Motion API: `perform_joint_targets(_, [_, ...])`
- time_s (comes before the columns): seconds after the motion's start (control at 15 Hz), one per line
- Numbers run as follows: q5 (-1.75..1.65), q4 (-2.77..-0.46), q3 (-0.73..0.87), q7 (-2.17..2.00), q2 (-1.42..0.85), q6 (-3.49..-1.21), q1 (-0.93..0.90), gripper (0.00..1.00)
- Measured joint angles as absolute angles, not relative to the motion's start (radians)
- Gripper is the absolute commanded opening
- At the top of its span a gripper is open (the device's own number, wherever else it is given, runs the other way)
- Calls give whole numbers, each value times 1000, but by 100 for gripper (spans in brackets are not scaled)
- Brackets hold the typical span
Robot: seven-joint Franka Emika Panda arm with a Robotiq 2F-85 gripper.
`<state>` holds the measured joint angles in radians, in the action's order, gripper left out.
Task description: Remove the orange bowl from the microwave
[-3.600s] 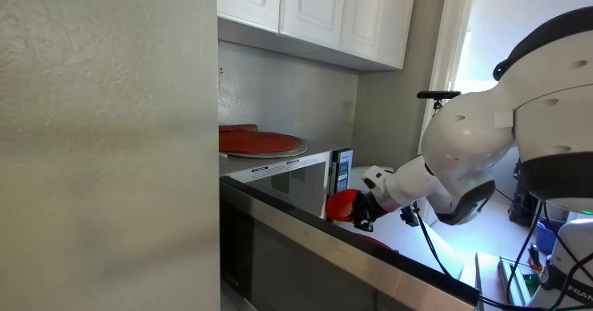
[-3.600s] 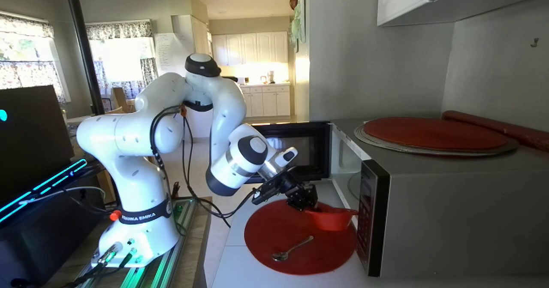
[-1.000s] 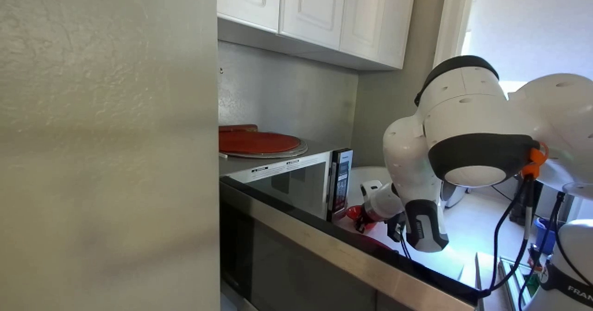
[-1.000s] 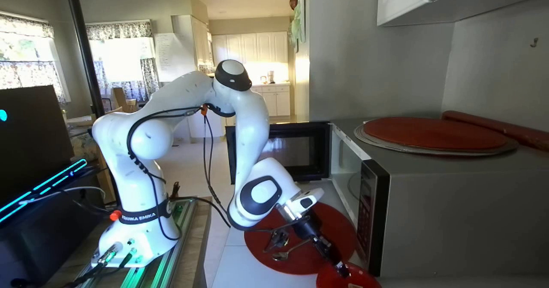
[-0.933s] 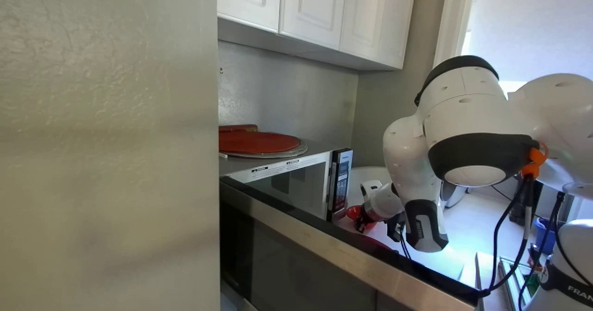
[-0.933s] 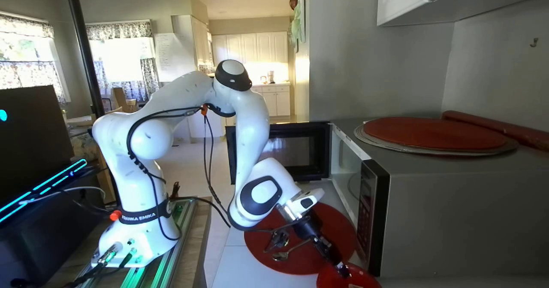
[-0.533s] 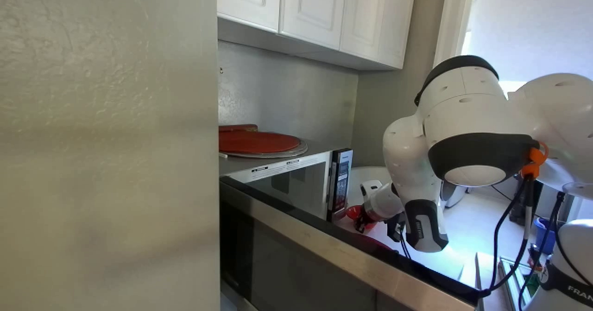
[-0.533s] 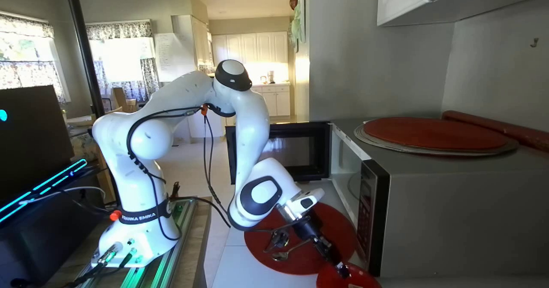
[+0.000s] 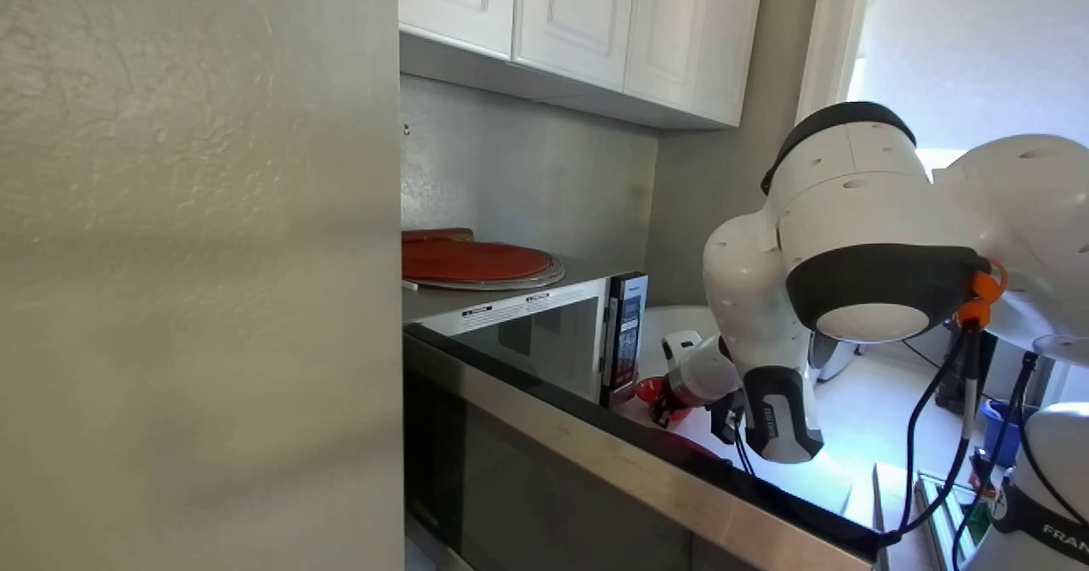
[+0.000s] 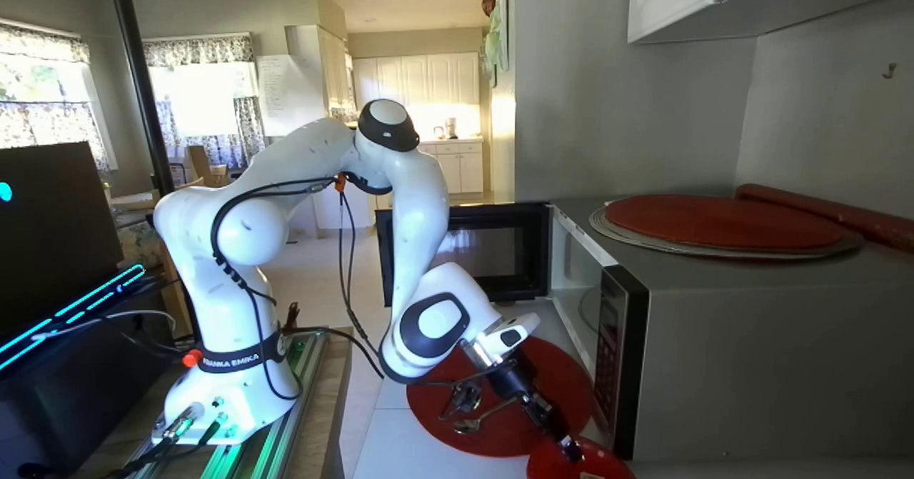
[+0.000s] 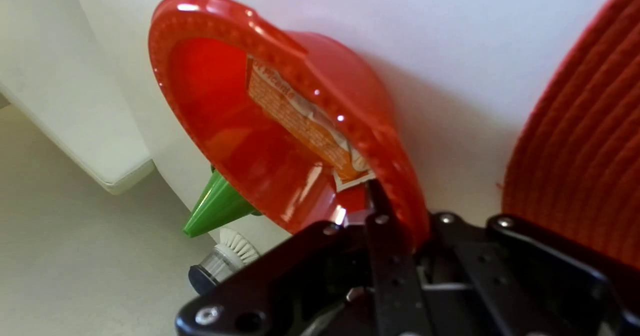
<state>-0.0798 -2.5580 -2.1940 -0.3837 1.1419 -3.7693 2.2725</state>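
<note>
1. Wrist view: the gripper [image 11: 412, 226] is clamped on the rim of the orange bowl [image 11: 235, 130], one black metal finger inside, the other outside. The bowl is glossy and round, with a beaded lip; a crinkled orange-and-white packet [image 11: 305, 120] lies within. Past it are a smooth green cone [image 11: 217, 206] and a white-bristled brush [image 11: 225, 258]. A strip of smooth white counter [image 11: 460, 145] separates the bowl from a ribbed red mat [image 11: 580, 176].

2. In an exterior view, the bowl is outside the microwave [image 10: 771, 372], near the lower corner of its button panel [image 10: 621, 365]. The picture's lower edge cuts it off; whether it touches the counter cannot be told. The microwave is boxy and grey, its black-framed glass door [image 10: 493, 250] swung wide. A shiny metal spoon [image 10: 468, 427] lies on the round mat.

3. In an exterior view, the door's straight, steel-trimmed edge slants across the foreground, hiding some counter. The bowl shows small beyond it, just beside the panel. Open space lies between the white cabinets [image 9: 570, 26] and a flat red disc [image 9: 476, 260] atop the microwave.
</note>
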Motion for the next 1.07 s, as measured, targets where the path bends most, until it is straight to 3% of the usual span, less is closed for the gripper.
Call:
perform_joint_targets(0.27, [-80,-2558,-2194,-384,1142,-3769,2272,1])
perform_joint_targets(0.33, [-80,-2558,-2194,-382,1142,-3769,2272,30])
perform_joint_targets(0.53, [-80,-2558,-2198,-377,1136,-3780,2276,44])
perform_joint_targets(1.07, [-102,-2564,-2199,-334,1076,-3781,2292,99])
